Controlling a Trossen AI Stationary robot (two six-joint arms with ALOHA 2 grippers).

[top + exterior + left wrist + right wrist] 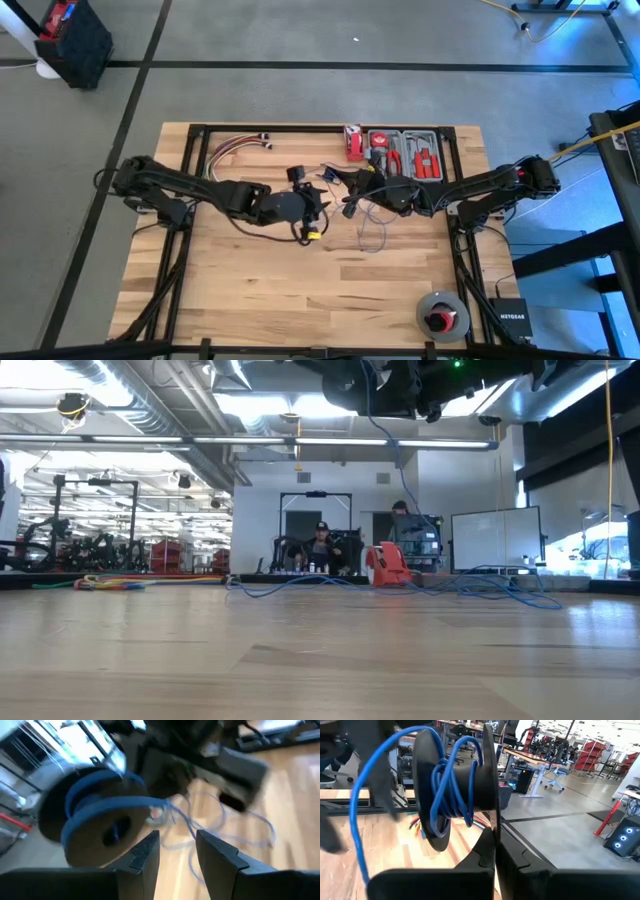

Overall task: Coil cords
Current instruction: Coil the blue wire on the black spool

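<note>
two dark jointed arms, black cabling, angular black gripper fingers [145, 852]

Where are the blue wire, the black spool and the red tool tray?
blue wire [445, 785], right wrist view, turns wound on the hub
black spool [487, 780], right wrist view, hub
red tool tray [410, 155], high view, its middle

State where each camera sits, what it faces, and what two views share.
High: overhead, looking down on the table; both arms show.
Low: table height, facing the room; arms overhead.
Left wrist: behind the open left claw, facing the spool.
Right wrist: behind the right claw, shut on the spool's rim.
Shared: both wrist views show the spool's blue cord.
</note>
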